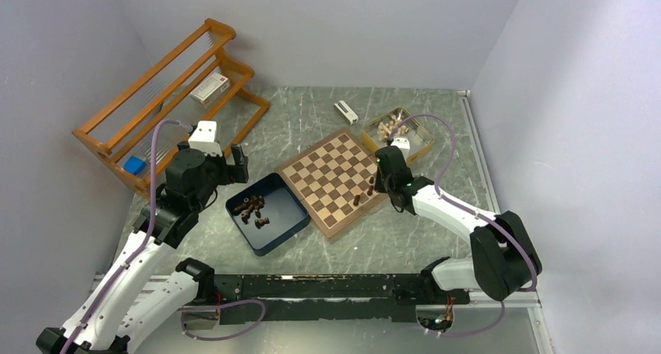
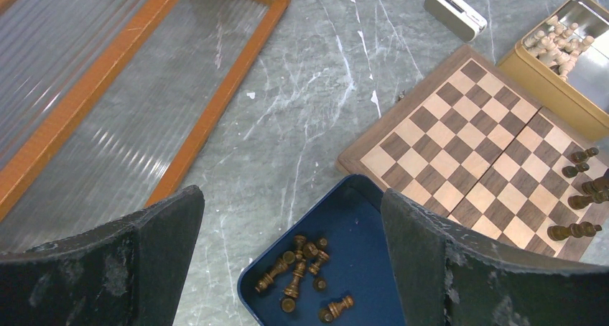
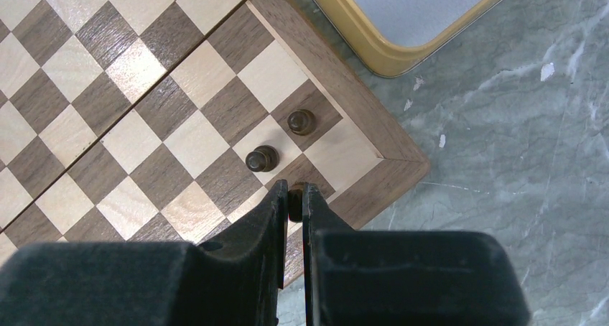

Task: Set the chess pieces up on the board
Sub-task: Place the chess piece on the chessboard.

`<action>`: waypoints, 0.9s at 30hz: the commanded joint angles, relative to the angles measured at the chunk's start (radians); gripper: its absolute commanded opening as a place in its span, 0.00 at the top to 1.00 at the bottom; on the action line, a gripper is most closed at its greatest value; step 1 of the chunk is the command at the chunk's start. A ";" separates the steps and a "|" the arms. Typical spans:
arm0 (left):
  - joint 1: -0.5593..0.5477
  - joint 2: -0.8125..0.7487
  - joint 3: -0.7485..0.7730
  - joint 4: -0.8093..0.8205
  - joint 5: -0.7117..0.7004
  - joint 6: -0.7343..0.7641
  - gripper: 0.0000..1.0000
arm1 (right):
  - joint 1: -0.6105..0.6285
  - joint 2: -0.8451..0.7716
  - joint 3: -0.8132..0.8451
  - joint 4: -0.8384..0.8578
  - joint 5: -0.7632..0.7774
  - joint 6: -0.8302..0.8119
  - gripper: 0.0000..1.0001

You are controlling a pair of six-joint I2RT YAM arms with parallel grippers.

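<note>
Starting at the far left, an orange-brown wooden rack with ribbed clear shelves (image 1: 156,97) stands on the grey marbled counter (image 1: 300,112). Just right of the rack hangs the left claw (image 2: 291,197), its fingers wide apart and holding nothing. It is above the left edge of a dark blue square box (image 1: 287,207). In this box a handful of dark brown wooden chess pieces (image 1: 251,210) lie on their sides in a loose heap.

To the right of the box, touching its far right side, lies the square wooden chessboard with tan and brown checks (image 1: 327,175). A few dark pieces (image 3: 262,158) already stand along its right edge. There the right claw (image 3: 294,193) is clamped on a dark brown piece (image 3: 294,202) over the edge row. I cannot tell if this piece touches the board.

At the far right corner of the board sits a gold metal tin (image 1: 427,147) with pale beige pieces (image 1: 390,124) inside.
</note>
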 commanded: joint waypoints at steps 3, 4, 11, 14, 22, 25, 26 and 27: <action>0.000 -0.007 -0.004 0.034 0.010 0.009 0.02 | -0.006 0.017 0.006 -0.003 0.009 0.013 0.89; -0.001 -0.007 -0.003 0.034 0.011 0.008 0.02 | -0.006 0.017 0.006 -0.004 0.008 0.015 0.88; -0.001 -0.009 -0.005 0.036 0.011 0.008 0.02 | -0.006 0.011 0.014 -0.011 0.007 0.020 0.83; -0.001 -0.008 -0.005 0.036 0.012 0.010 0.02 | -0.006 0.012 0.022 -0.021 0.009 0.019 0.81; -0.002 -0.011 -0.005 0.039 0.017 0.010 0.02 | -0.006 0.003 0.060 -0.054 0.011 0.016 0.73; -0.002 -0.016 -0.005 0.037 0.016 0.010 0.02 | -0.006 -0.002 0.088 -0.082 0.010 0.013 0.71; -0.001 -0.017 -0.005 0.037 0.017 0.010 0.02 | -0.006 -0.005 0.097 -0.088 0.008 0.013 0.70; 0.000 -0.019 -0.005 0.037 0.017 0.010 0.02 | -0.005 -0.010 0.107 -0.098 0.007 0.013 0.70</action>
